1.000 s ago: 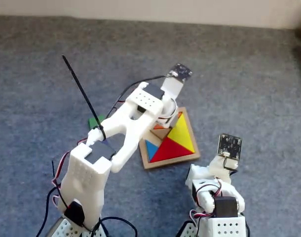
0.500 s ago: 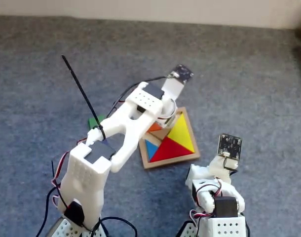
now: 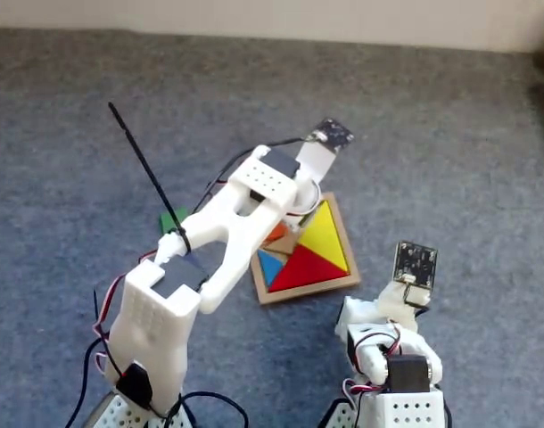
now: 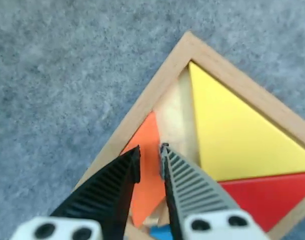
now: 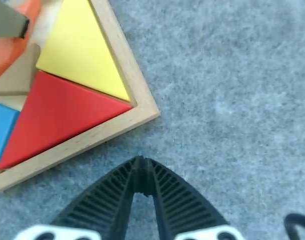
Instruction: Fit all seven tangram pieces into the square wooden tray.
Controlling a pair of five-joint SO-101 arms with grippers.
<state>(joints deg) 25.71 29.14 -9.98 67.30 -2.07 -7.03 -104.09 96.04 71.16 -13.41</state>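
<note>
The square wooden tray (image 3: 343, 285) lies on the carpet and holds a yellow triangle (image 3: 325, 236), a red triangle (image 3: 308, 267) and a blue piece (image 3: 272, 266). An orange parallelogram (image 4: 148, 150) lies against the tray's wooden rim (image 4: 165, 82), beside bare tray floor (image 4: 173, 112). My left gripper (image 4: 150, 150) stands over the orange parallelogram, its fingers a narrow gap apart and orange showing between them. The grey finger (image 4: 185, 185) sits at that piece's inner edge. My right gripper (image 5: 141, 165) is shut above bare carpet, just off the tray's rim (image 5: 137, 100). A green piece (image 3: 171, 219) lies on the carpet beyond the left arm.
Grey carpet surrounds the tray on all sides. A thin black rod (image 3: 147, 174) slants up from the left arm. The right arm's base (image 3: 392, 374) sits near the front edge, close to the tray's corner.
The left arm's wrist has shifted slightly, and the orange parallelogram has slid a little toward the tray's rim. The tray has nudged slightly. The right arm has kept still.
</note>
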